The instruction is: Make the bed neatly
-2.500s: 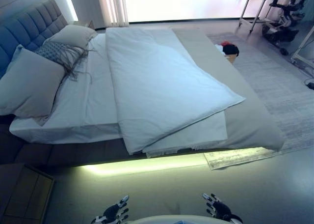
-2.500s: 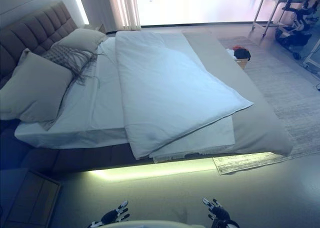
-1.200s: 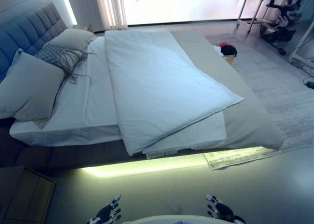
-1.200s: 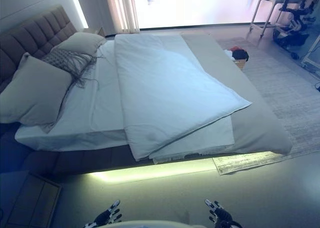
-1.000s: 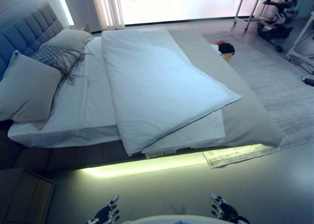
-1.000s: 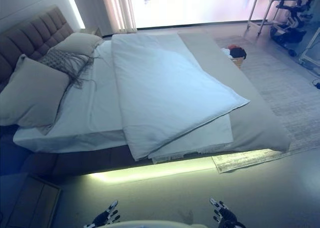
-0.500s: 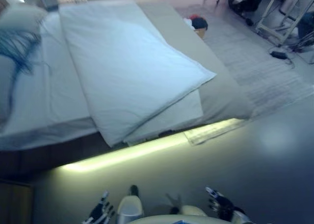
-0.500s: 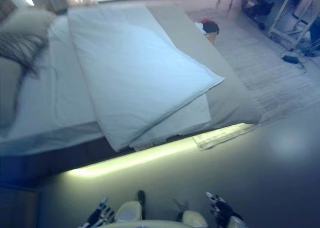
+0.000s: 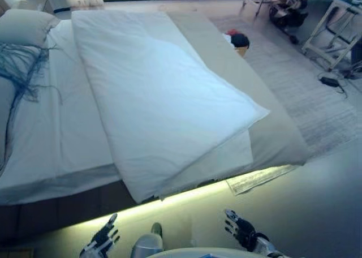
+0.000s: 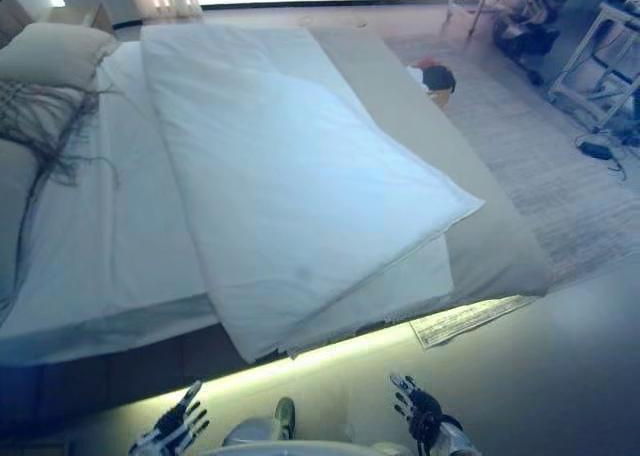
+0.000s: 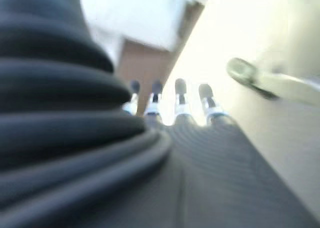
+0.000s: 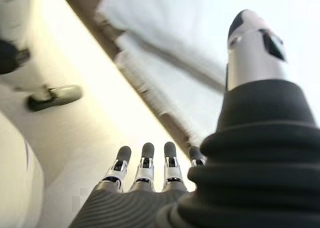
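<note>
Duvet point(image 9: 164, 105) lies folded double and skewed across the bed point(image 9: 68, 150), one corner overhanging the near edge; bare sheet point(image 9: 51, 139) shows toward the pillows point(image 10: 55, 54). Judged barely begun: unfolding, spreading and squaring all remain. Left hand point(image 9: 100, 242) and right hand point(image 9: 240, 232) hang low over the floor point(image 9: 317, 201), fingers straight, empty, well short of the bedding.

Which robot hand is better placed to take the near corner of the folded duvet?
Probably the left robot hand. The duvet has its near corner almost straight ahead of that hand, while the right robot hand hangs further to the side. Both hands are open and empty.
</note>
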You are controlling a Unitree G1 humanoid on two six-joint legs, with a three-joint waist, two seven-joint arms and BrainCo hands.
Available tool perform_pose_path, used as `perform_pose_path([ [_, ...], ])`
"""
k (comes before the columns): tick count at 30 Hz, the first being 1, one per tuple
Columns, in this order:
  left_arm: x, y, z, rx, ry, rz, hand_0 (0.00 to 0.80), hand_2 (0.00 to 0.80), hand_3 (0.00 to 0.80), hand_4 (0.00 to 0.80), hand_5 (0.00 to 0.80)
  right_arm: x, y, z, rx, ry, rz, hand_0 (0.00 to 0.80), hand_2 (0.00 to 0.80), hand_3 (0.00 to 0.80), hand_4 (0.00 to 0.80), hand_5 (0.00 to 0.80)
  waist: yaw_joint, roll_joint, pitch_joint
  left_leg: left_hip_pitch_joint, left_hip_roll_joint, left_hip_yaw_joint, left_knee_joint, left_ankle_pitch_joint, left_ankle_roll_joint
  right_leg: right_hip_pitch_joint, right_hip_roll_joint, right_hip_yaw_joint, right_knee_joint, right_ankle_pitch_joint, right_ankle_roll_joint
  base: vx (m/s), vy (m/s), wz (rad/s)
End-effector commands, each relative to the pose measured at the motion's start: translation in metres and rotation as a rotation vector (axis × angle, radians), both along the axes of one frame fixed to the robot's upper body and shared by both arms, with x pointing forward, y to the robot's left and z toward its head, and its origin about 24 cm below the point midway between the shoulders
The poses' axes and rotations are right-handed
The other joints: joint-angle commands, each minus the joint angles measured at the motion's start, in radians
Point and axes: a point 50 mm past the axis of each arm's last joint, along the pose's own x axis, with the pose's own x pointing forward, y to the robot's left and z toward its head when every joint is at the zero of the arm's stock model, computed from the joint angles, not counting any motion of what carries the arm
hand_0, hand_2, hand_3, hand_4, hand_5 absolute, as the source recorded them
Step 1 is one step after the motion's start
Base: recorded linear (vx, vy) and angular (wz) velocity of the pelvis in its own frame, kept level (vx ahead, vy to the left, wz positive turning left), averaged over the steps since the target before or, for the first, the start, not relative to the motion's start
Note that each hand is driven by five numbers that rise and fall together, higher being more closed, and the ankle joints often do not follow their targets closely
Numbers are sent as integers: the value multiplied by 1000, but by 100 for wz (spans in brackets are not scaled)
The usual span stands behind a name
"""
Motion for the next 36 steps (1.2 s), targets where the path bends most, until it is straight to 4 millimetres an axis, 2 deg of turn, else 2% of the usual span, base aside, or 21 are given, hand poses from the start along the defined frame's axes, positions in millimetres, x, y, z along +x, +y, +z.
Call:
perform_pose_path([
  [1, 11, -7, 1, -17, -45, -25, 0, 0, 0, 0, 0, 12, -23, 8, -32, -29, -64, 0, 0, 0, 0, 0, -20, 22, 21, -96, -10, -19, 74, -9, -33, -86, 34, -6, -245, 185, -3, 190, -101, 16],
  [3, 19, -9, 3, -31, -76, -12, 0, 0, 0, 0, 0, 14, -26, 9, -29, -32, -71, 0, 0, 0, 0, 0, -41, 14, 40, -75, -21, -23, 77, -61, -39, -175, 12, -15, -369, 283, 28, 262, -132, 11],
  [4, 19, -11, 2, -41, -79, -8, 0, 0, 0, 0, 0, 13, -27, 9, -25, -29, -84, 0, 0, 0, 0, 0, -57, 13, 48, -51, -22, -30, 79, -94, -39, -216, 12, -5, -436, 308, 37, 332, -115, 8],
  [5, 18, -12, 1, -45, -74, -7, 0, 0, 0, 0, 0, 11, -27, 9, -23, -26, -88, 0, 0, 0, 0, 0, -65, 16, 52, -35, -20, -35, 84, -110, -39, -221, 14, -2, -461, 312, 39, 433, -130, 22],
  [6, 14, -14, 0, -51, -60, -3, 0, 0, 0, 0, 0, 9, -27, 8, -24, -23, -91, 0, 0, 0, 0, 0, -79, 13, 55, -10, -20, -47, 102, -146, -40, -237, 18, 21, -471, 316, 36, 473, -158, 39],
  [8, 1, -19, -5, -54, -21, -18, 0, 0, 0, 0, 0, 5, -27, 7, -14, -16, -113, 0, 0, 0, 0, 0, -98, -5, 56, 35, -15, -73, 170, -216, -48, -242, 18, 49, -411, 314, 30, 515, -201, 62],
  [9, -5, -21, -7, -50, -3, -27, 0, 0, 0, 0, 0, 2, -27, 6, -19, -3, -117, 0, 0, 0, 0, 0, -107, -10, 52, 40, -2, -71, 193, -228, -43, -229, 27, 72, -366, 282, 32, 454, -211, 95],
  [10, -12, -23, -9, -50, 12, -7, 0, 0, 0, 0, 0, -1, -26, 5, -23, 1, -115, 0, 0, 0, 0, 0, -110, -17, 43, 40, 15, -65, 240, -229, -51, -207, 26, 74, -309, 264, 34, 370, -190, 126],
  [12, -17, -22, -10, -68, 16, 11, 0, 0, 0, 0, 0, 1, -30, 7, -22, -37, -168, 0, 0, 0, 0, 0, -107, -25, 42, 17, 38, -53, 313, -221, -65, -187, 23, 50, -279, 235, 23, 286, -176, 138],
  [13, -15, -26, -11, -78, 21, -25, 0, 0, 0, 0, 0, 5, -35, 10, -7, -64, -226, 0, 0, 0, 0, 0, -100, -27, 47, -25, 62, -34, 345, -178, -78, -157, 22, 32, -289, 225, 12, 214, -149, 101],
  [14, -13, -31, -12, -86, 24, -63, 0, 0, 0, 0, 0, 9, -39, 12, 2, -90, -275, 0, 0, 0, 0, 0, -97, -24, 51, -51, 85, -14, 324, -145, -90, -130, 24, 12, -299, 217, 9, 184, -89, 79],
  [15, -12, -35, -13, -90, 32, -96, 0, 0, 0, 0, 0, 11, -44, 14, 10, -115, -328, 0, 0, 0, 0, 0, -103, -20, 49, -33, 109, 22, 265, -132, -96, -118, 22, -15, -302, 212, 14, 149, -18, 78],
  [16, -11, -37, -13, -91, 39, -113, 0, 0, 0, 0, 0, 13, -48, 16, 13, -136, -373, 0, 0, 0, 0, 0, -108, -21, 46, -18, 123, 36, 243, -132, -104, -115, 16, -26, -303, 211, 16, 142, 24, 81],
  [18, -6, -41, -13, -86, 30, -128, 0, 0, 0, 0, 0, 22, -55, 22, 21, -198, -447, 0, 0, 0, 0, 0, -96, -15, 44, -31, 112, 3, 200, -109, -113, -100, 10, -30, -314, 213, 22, 141, -4, 54],
  [20, -8, -38, -12, -77, 27, -138, 0, 0, 0, 0, 0, 29, -64, 28, 0, -249, -499, 0, 0, 0, 0, 0, -88, -12, 45, -15, 120, 7, 182, -108, -124, -91, -3, -48, -322, 218, 29, 178, -45, 10],
  [23, -20, -26, -12, -47, 68, -148, 0, 0, 0, 0, 0, 38, -73, 34, -19, -275, -591, 0, 0, 0, 0, 0, -74, -9, 43, 8, 126, 7, 174, -117, -124, -81, -15, -55, -322, 214, 44, 197, -79, 14],
  [27, -27, -18, -10, -44, 74, -136, 0, 0, 0, 0, 0, 55, -84, 45, 5, -288, -658, 0, 0, 0, 0, 0, -54, -1, 55, -10, 132, -11, 199, -126, -125, -78, -17, -58, -303, 193, 49, 146, -73, 10],
  [30, -10, -21, -7, -65, -4, -176, 0, 0, 0, 0, 0, 84, -95, 64, 44, -372, -690, 0, 0, 0, 0, 0, -32, 17, 99, -81, 137, -34, 242, -124, -134, -113, -26, -62, -275, 180, 47, -68, -41, 18],
  [32, 15, -23, 1, -88, -115, -202, 0, 0, 0, 0, 0, 111, -100, 84, 69, -451, -708, 0, 0, 0, 0, 0, -24, 26, 152, -160, 143, -46, 290, -124, -136, -174, -40, -61, -230, 172, 45, -251, -48, 20],
  [34, 48, -27, 13, -110, -246, -222, 0, 0, 0, 0, 0, 139, -104, 107, 85, -522, -721, 0, 0, 0, 0, 0, -20, 38, 215, -262, 146, -65, 356, -125, -139, -262, -54, -55, -167, 166, 40, -295, -82, 19],
  [36, 71, -32, 23, -121, -339, -226, 0, 0, 0, 0, 0, 156, -107, 123, 109, -565, -742, 0, 0, 0, 0, 0, -19, 44, 254, -348, 144, -79, 413, -132, -138, -343, -60, -43, -112, 157, 33, -242, -66, 27],
])
